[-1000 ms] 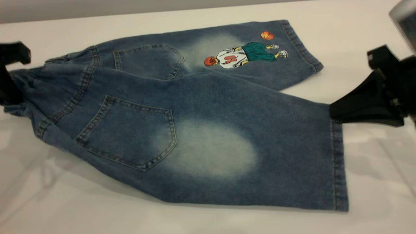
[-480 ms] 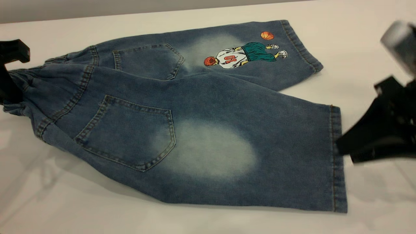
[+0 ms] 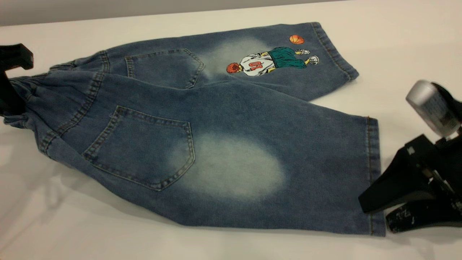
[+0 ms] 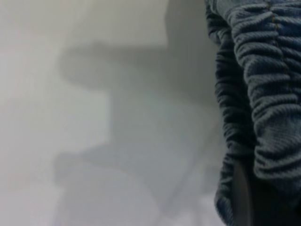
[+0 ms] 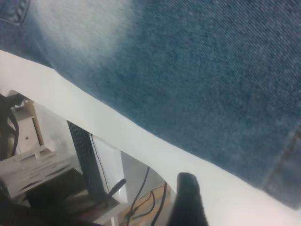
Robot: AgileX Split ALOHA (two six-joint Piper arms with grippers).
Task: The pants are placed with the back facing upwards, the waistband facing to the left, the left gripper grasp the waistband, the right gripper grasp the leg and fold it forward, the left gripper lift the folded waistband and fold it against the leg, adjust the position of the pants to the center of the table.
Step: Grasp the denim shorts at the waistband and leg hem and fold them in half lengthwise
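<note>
Exterior view: pants [image 3: 202, 133] flat on table [image 3: 397, 47]. Left gripper [image 3: 12, 81] clamps waistband [image 3: 21, 90]; right gripper [image 3: 375, 213], jaws parted, sits at leg [image 3: 252, 169] hem corner (not gripping yet). I'd judge closing on it comes next.

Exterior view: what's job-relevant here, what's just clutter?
Job:
pants
waistband
leg
left gripper at the waistband
right gripper at the leg's hem
table

Lying about:
nothing on the table; only shelving, cables and other gear beyond its edge.
</note>
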